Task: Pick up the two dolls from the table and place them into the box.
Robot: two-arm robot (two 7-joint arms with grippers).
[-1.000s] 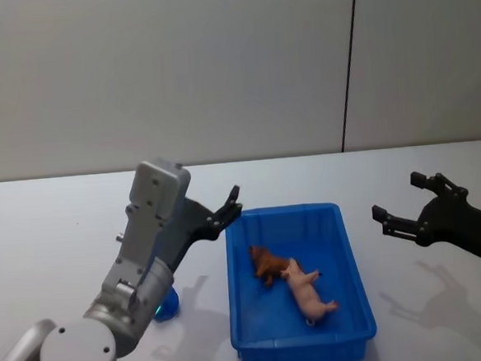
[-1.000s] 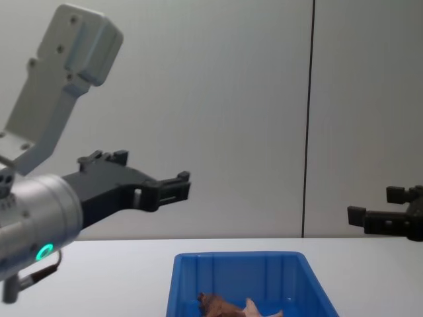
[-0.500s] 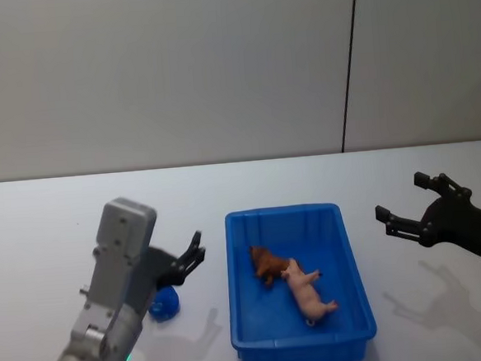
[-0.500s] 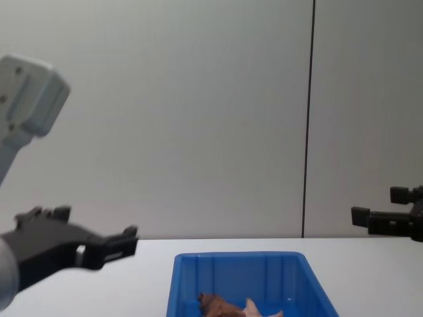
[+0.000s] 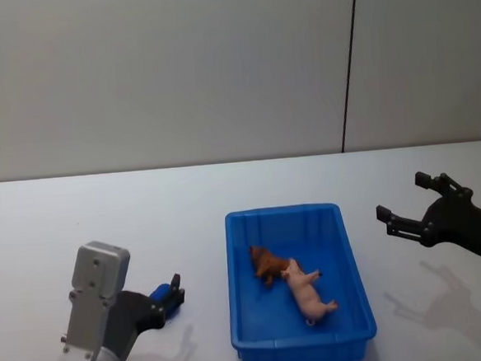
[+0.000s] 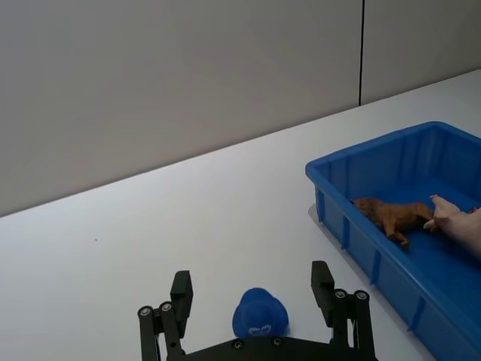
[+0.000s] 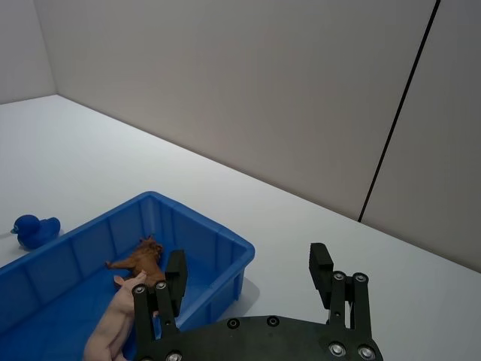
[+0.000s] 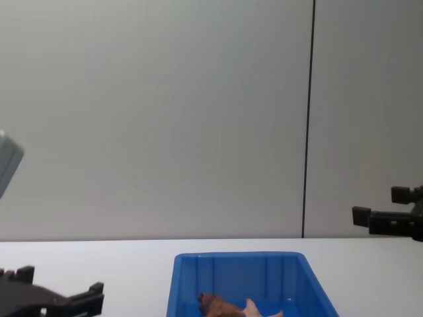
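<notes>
Two dolls lie touching on the floor of the blue box (image 5: 358,298): a fuzzy reddish-brown doll (image 5: 266,264) and a pale pink doll (image 5: 311,294) with stubby legs. The box has ribbed inner walls and sits on the white table (image 5: 78,217). No writing is readable. The left gripper (image 6: 255,304) hangs low over a small blue toy (image 6: 260,314), fingers spread wide. The right gripper (image 5: 409,206) hovers right of the box, wide apart and empty.

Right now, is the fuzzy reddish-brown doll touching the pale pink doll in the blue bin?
Touching. In the head view the reddish-brown doll lies against the head end of the pale pink doll on the floor of the blue plastic bin, with no blue showing between them.
</notes>
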